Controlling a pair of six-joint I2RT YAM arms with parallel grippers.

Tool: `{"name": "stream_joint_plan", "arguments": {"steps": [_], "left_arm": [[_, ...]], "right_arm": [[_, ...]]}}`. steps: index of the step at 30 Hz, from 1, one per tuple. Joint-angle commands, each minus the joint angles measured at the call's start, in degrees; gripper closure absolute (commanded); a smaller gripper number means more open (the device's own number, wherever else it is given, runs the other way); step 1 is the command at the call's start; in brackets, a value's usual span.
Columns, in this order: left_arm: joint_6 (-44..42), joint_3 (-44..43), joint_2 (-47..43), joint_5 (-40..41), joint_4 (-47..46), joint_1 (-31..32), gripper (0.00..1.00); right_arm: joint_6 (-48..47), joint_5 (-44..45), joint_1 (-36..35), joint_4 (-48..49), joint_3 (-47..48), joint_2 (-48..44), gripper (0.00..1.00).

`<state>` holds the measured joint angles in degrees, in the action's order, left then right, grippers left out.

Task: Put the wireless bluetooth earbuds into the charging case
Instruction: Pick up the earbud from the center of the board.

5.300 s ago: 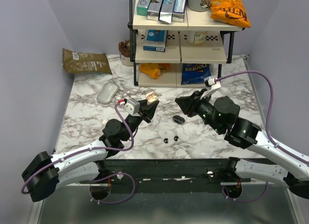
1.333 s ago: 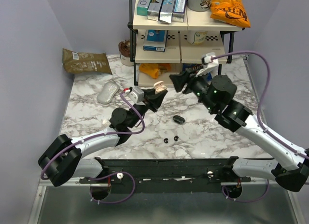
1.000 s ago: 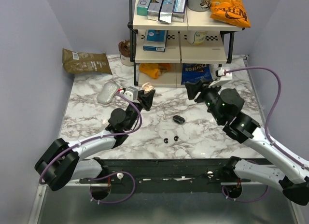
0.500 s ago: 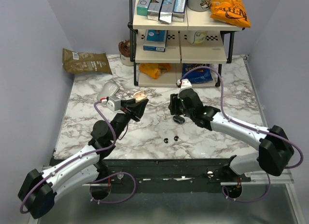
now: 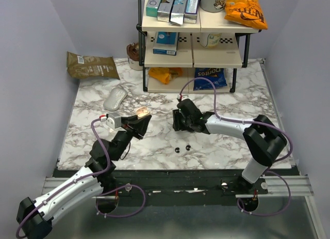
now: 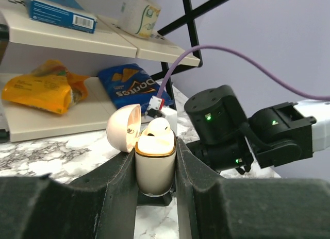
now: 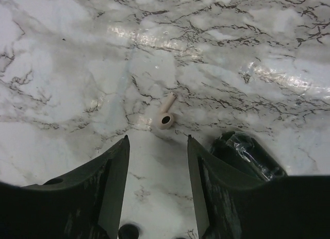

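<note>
My left gripper [image 5: 140, 121] is shut on a cream charging case [image 6: 154, 164] and holds it upright above the table, lid open. One cream earbud [image 6: 156, 127] sits in the case. A second cream earbud [image 7: 166, 115], with a stem, lies on the marble just beyond the tips of my right gripper [image 7: 157, 138]. That gripper is open, low over the table, and shows in the top view [image 5: 178, 120] too. Two tiny glossy black buds [image 5: 182, 148] lie on the marble near the front edge. One of them [image 7: 128, 231] shows between my right fingers.
A black oval pod [image 7: 247, 154] lies right of my right finger. A black-framed shelf rack [image 5: 193, 40] with snack bags and boxes stands at the back. A grey mouse-like object [image 5: 115, 100] and a brown bag [image 5: 92, 65] lie back left.
My right arm has swung down and left, and its gripper has dropped to the marble by the black pod. My left arm has drawn back toward the front left, still holding the open case.
</note>
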<state>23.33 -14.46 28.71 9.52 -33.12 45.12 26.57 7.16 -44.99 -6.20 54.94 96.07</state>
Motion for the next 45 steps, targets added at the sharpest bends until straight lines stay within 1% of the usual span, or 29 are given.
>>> {"name": "stream_joint_plan", "arguments": {"steps": [1, 9, 13, 17, 18, 19, 22, 23, 25, 26, 27, 29, 30, 32, 33, 36, 40, 41, 43, 44, 45], "left_arm": [[-1.4, 0.4, -2.5, 4.8, 3.0, 0.6, 1.0], [-1.4, -0.1, -2.1, 5.2, 3.5, 0.9, 1.0], [-1.9, -0.7, -1.9, 5.2, 3.9, 1.1, 1.0], [-2.1, -0.7, -2.3, 5.4, 4.2, 1.4, 1.0], [-2.0, -0.7, -2.3, 5.4, 4.2, 1.3, 1.0], [-2.2, -0.7, -2.3, 5.4, 4.2, 1.3, 1.0], [-2.2, -0.9, -2.3, 5.3, 4.2, 1.5, 1.0], [-2.3, -0.9, -2.3, 5.3, 3.9, 1.5, 1.0], [-2.4, -0.9, -2.2, 5.2, 3.7, 1.6, 1.0], [-2.4, -0.9, -2.1, 5.2, 3.2, 1.6, 1.0], [-2.5, -0.9, -2.1, 5.0, 3.2, 1.6, 1.0], [-2.5, -0.7, -2.2, 4.9, 2.5, 1.7, 1.0], [-2.4, -0.7, -2.4, 4.6, 2.5, 1.7, 1.0], [-2.5, -0.4, -2.5, 4.6, 2.3, 1.9, 1.0], [-2.4, -0.4, -2.8, 4.5, 2.2, 1.8, 1.0], [-2.6, -0.2, -3.3, 4.5, 1.9, 2.1, 1.0], [-2.9, -0.3, -3.7, 4.4, 2.0, 2.3, 1.0], [-3.0, -0.3, -3.7, 4.3, 2.1, 2.5, 1.0], [-3.1, -0.3, -4.0, 4.4, 2.4, 2.7, 1.0], [-3.2, -0.2, -4.1, 4.5, 2.4, 2.8, 1.0], [-3.3, -0.2, -4.2, 4.5, 2.3, 2.9, 1.0]], "right_arm": [[3.1, -0.1, 0.2, -0.2, 3.1, 3.1, 0.45], [2.2, 2.7, 0.3, -0.2, 4.8, 6.9, 0.5], [0.4, 3.8, 0.2, -2.1, 6.4, 8.9, 0.6], [-1.5, 4.7, 0.2, -3.1, 6.3, 9.1, 0.64], [-2.5, 5.0, 0.3, -3.2, 6.0, 9.1, 0.66], [-3.1, 5.0, 0.2, -3.3, 5.9, 9.0, 0.71], [-7.2, 5.1, 0.2, -3.7, 5.3, 7.8, 0.83], [-8.8, 4.1, 0.2, -3.6, 5.1, 6.8, 0.85], [-14.9, 2.4, 0.0, -3.5, 4.7, 5.7, 0.89], [-16.7, 0.2, -0.2, -3.5, 4.7, 5.0, 0.9], [-21.4, -2.3, -0.2, -3.4, 4.6, 4.0, 0.9], [-25.5, -6.7, -0.4, -3.2, 4.4, 3.1, 0.9], [-30.6, -10.2, -0.4, -3.3, 4.3, 2.2, 0.89], [-34.4, -13.3, -0.8, -3.2, 4.1, 1.8, 0.88], [-38.1, -13.9, -1.0, -3.5, 4.2, 1.7, 0.87], [-42.9, -13.6, -0.9, -4.6, 5.5, 3.1, 0.83], [-45.4, -12.8, -0.8, -8.3, 8.6, 6.8, 0.77], [-45.5, -13.7, -0.9, -8.7, 9.0, 7.6, 0.72], [-44.2, -12.4, -0.9, -9.4, 10.5, 8.6, 0.64], [-43.7, -12.3, -0.9, -9.6, 10.9, 8.8, 0.58], [-42.8, -12.3, -0.8, -9.5, 11.1, 8.8, 0.55]]}}
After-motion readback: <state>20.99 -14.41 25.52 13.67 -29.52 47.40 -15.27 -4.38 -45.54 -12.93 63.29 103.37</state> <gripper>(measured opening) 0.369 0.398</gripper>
